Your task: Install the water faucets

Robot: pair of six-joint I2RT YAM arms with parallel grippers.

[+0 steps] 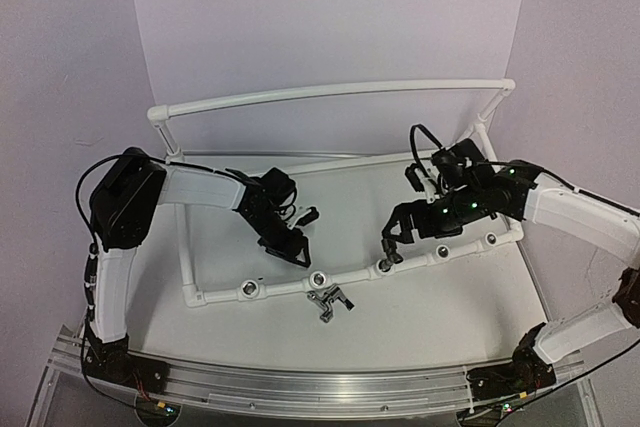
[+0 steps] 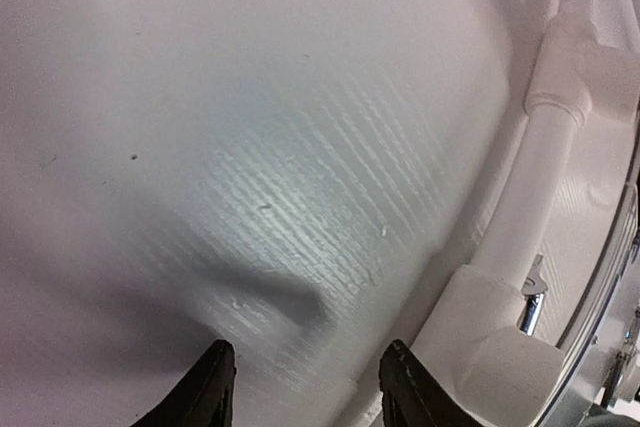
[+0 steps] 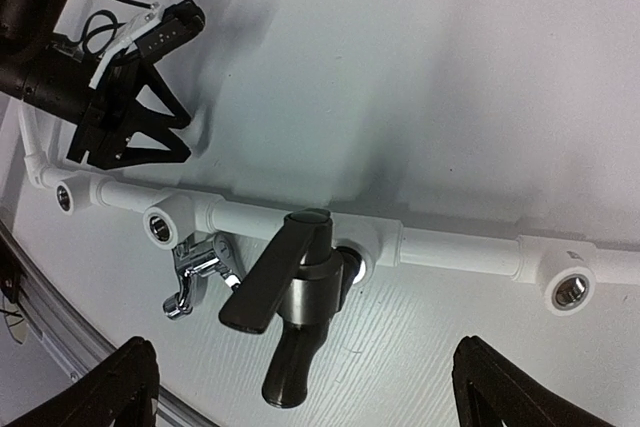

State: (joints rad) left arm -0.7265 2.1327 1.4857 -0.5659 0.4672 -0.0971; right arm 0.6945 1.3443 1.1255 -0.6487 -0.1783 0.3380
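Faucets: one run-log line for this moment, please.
dark grey metal faucet: set in white plastic pipe frame socket | shiny metal faucet: loose on table, beside frame | left end effector: open, empty | right end effector: open, empty

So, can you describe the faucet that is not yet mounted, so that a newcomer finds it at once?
Start from the white pipe frame and follow its near rail with the silver-ringed sockets. The loose faucet lies on the table just in front of that rail, near its middle. It is shiny and lies free, while the other faucet, darker, sits in a socket.
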